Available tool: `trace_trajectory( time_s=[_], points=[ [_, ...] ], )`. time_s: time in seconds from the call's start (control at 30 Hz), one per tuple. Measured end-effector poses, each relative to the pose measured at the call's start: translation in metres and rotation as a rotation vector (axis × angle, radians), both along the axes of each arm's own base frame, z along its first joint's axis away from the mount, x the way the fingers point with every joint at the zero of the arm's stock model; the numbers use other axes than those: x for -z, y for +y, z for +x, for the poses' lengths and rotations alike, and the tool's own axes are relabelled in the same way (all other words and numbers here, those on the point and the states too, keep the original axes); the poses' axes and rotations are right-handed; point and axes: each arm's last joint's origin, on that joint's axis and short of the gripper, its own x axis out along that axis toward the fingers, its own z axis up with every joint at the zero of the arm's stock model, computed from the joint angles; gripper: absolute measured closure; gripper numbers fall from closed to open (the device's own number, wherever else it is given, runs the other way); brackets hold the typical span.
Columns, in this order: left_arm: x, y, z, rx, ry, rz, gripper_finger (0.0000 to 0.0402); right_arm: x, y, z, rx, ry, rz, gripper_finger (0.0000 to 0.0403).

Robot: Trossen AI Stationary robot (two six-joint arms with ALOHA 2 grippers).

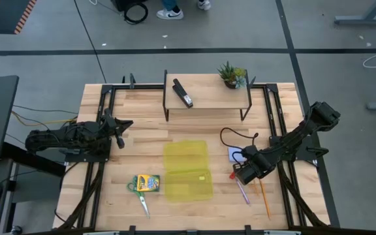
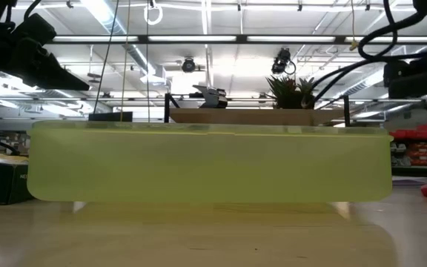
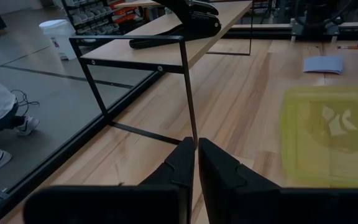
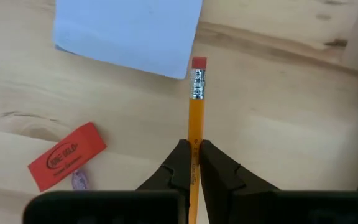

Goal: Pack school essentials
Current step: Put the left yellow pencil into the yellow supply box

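Orange and thin, a wooden pencil (image 4: 196, 106) with a red eraser tip is pinched between the dark fingers of the right hand (image 4: 192, 163), which sits low over the right side of the pale wooden desk (image 1: 129, 150). Just past the eraser tip lies a pale lavender-blue square notepad (image 4: 129, 31), flat on the wood. Near it rests a small red rectangular eraser (image 4: 67, 155) with printed lettering, and a purple pen (image 4: 81, 180) peeks out beside that piece. In the high view a second thin orange pencil (image 1: 265, 199) lies on the desk near the right hand.

At the middle of the desk sits a translucent yellow-green plastic case (image 1: 188, 170). Just to its left lies a yellow-green crayon box (image 1: 147, 183), resting on green-handled scissors (image 1: 140, 199) whose blades point toward the near edge.

The left hand (image 3: 196, 163) hovers over the left side of the desk, well apart from these items, its fingers pressed together on nothing.

At the far edge stands a low wooden shelf (image 1: 207, 94) on black metal legs, carrying a black stapler (image 1: 183, 93) and a small green potted plant (image 1: 232, 75).
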Motion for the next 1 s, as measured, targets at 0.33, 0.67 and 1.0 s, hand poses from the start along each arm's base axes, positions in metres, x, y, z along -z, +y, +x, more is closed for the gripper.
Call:
trace_trajectory(
  time_s=[0.33, 0.67, 1.0],
  points=[
    [0.0, 0.0, 0.0, 0.0, 0.0, 0.0, 0.0366, -0.015, 0.002, 0.004, -0.056, 0.012, -0.014, 0.0374],
    [0.0, 0.0, 0.0, 0.0, 0.0, 0.0, 0.0369, -0.03, -0.002, 0.008, -0.101, 0.038, -0.073, 0.0374],
    [0.0, 0.0, 0.0, 0.0, 0.0, 0.0, 0.0368, -0.043, -0.016, 0.023, -0.183, 0.02, -0.121, 0.0374]
  ],
)
